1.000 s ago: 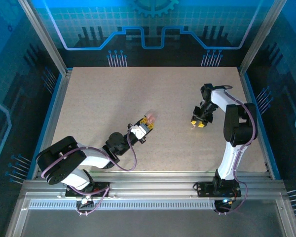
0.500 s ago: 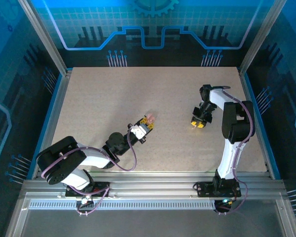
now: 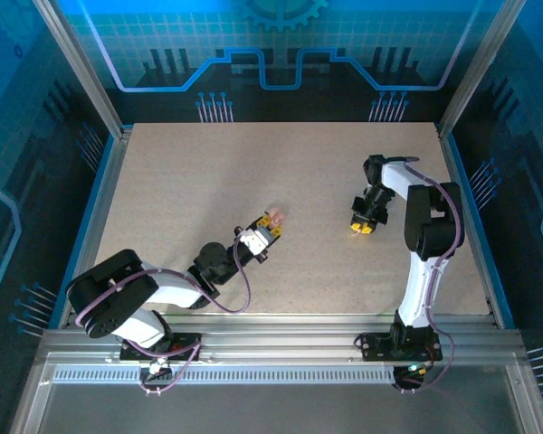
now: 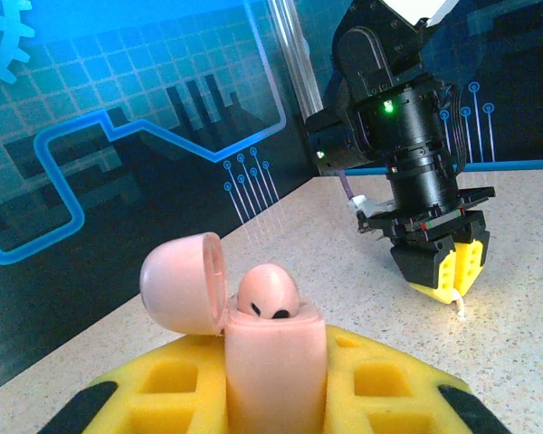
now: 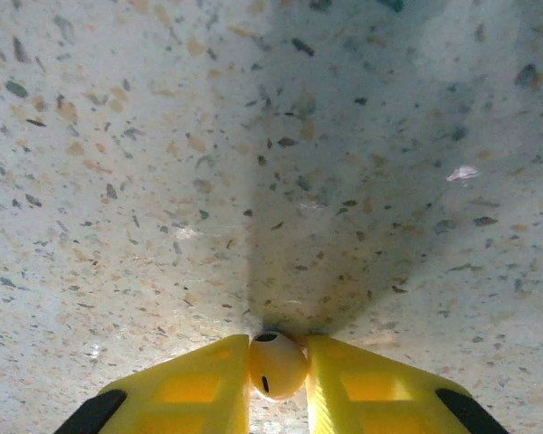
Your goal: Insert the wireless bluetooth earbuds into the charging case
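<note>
Gripper R (image 5: 276,351) clenched on pale earbud (image 5: 276,368). Round head faces wrist cam, stem behind it hidden; long axis approx vertical, stem down toward table (image 3: 208,181). Gripper L (image 4: 273,398), well apart at 9 o'clock, clamps pink charging case (image 4: 273,362). Lid (image 4: 185,280) open at 10 o'clock, 2nd bud (image 4: 264,291) seated, lower part hidden.

Broad bare table (image 3: 181,172) is left open from 9 to 12 o'clock. At centre, passage is blocked by the left gripper (image 3: 270,221) clamping the charging case (image 4: 271,353); at 3 o'clock, by the right gripper (image 3: 363,227) pinching an earbud (image 5: 276,365). An open gap is seen between them.
</note>
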{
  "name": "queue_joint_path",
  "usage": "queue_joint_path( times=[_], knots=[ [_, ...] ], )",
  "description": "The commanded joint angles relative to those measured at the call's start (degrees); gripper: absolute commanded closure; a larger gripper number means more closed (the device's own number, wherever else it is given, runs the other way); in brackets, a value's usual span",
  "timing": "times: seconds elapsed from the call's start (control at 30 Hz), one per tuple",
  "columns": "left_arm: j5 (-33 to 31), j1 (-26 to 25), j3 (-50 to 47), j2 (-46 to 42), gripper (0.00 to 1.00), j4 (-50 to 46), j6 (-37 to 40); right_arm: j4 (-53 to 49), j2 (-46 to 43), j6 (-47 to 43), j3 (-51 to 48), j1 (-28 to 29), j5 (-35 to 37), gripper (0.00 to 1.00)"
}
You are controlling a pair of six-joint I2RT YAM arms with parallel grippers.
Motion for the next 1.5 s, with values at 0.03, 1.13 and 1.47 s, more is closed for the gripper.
queue_joint_path(
  times=[0.03, 1.13, 1.47],
  knots=[
    [-0.1, -0.3, 0.9, -0.2, 0.82, 2.0, 0.4, -1.9, 0.1, -0.5, 0.7, 1.9, 1.8, 0.8],
    [3.4, -0.1, 8.2, 9.8, 0.83, 2.0, -5.6, 27.8, -41.1, -1.0, -18.4, 18.5, -4.6, 0.85],
    [3.5, -0.1, 9.5, 10.1, 0.83, 2.0, -6.2, 35.2, -46.0, -9.4, -21.1, 24.7, -7.6, 0.85]
  ],
)
